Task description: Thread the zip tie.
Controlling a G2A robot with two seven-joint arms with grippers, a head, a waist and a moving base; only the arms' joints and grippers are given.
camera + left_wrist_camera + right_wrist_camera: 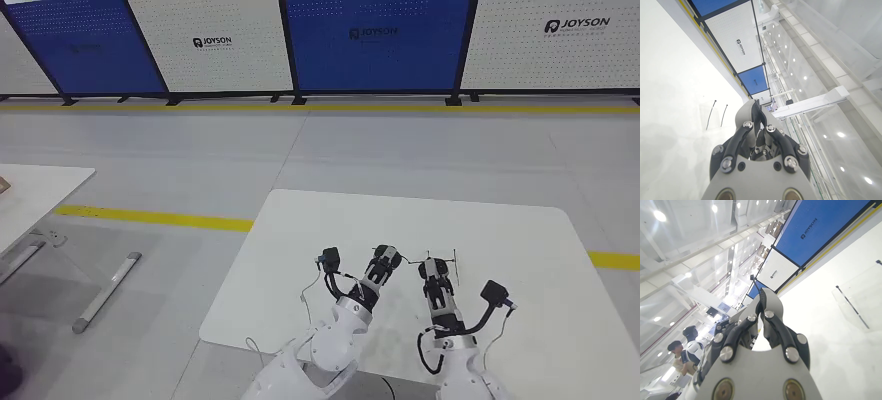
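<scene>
The zip tie [752, 277], thin and black, is pinched in the right end effector [762, 292]. Its fingers are closed narrow on the strap, so that the square head and a short length of strap stand out past the fingertips, clear of the bench [400, 215]. How much strap runs back between the fingers cannot be seen. A spare tie [851, 306] lies straight on a clear holder [846, 313] that sits on the bench off to the robot's right of that end effector. The head of a second spare tie [878, 262] shows farther along the same side. In the left wrist view these two ties lie side by side, nearly parallel and a little apart, with their heads pointing the same way. The left end effector [757, 103] has its fingers drawn narrow with the black pads [755, 113] together, and nothing is visible between them. From above, both end effectors sit over the white bench toward its near edge, close beside each other but not touching, both pointing away from the robot. Beyond the bench's far edge lies grey floor with a yellow line [150, 217], and behind that stand blue and white partition panels [380, 45].
</scene>
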